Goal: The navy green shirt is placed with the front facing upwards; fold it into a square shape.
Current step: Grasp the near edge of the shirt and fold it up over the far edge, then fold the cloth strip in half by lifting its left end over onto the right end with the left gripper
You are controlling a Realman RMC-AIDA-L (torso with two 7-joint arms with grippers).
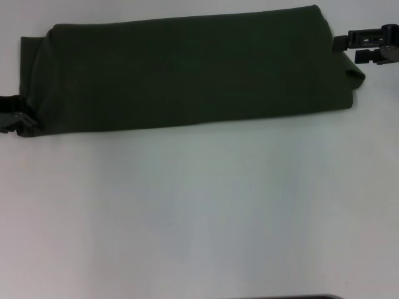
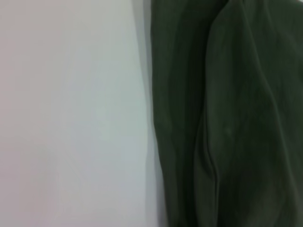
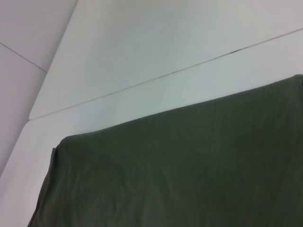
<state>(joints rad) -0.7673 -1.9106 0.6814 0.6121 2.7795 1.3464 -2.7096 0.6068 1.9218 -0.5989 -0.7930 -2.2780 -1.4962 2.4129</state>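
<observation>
The navy green shirt (image 1: pixel 187 75) lies folded into a long dark band across the far part of the white table; no lettering or collar shows. My left gripper (image 1: pixel 17 119) sits at the band's left near corner, touching the cloth. My right gripper (image 1: pixel 358 48) is at the band's right far corner, open, its fingertips well above the cloth's edge. In the left wrist view the shirt (image 2: pixel 227 118) shows layered folds beside bare table. The right wrist view shows a smooth corner of the shirt (image 3: pixel 189 170).
The white table (image 1: pixel 187 212) stretches wide in front of the shirt. A seam between table panels (image 3: pixel 165 73) runs behind the shirt. A thin dark strip (image 1: pixel 293 297) shows at the near edge.
</observation>
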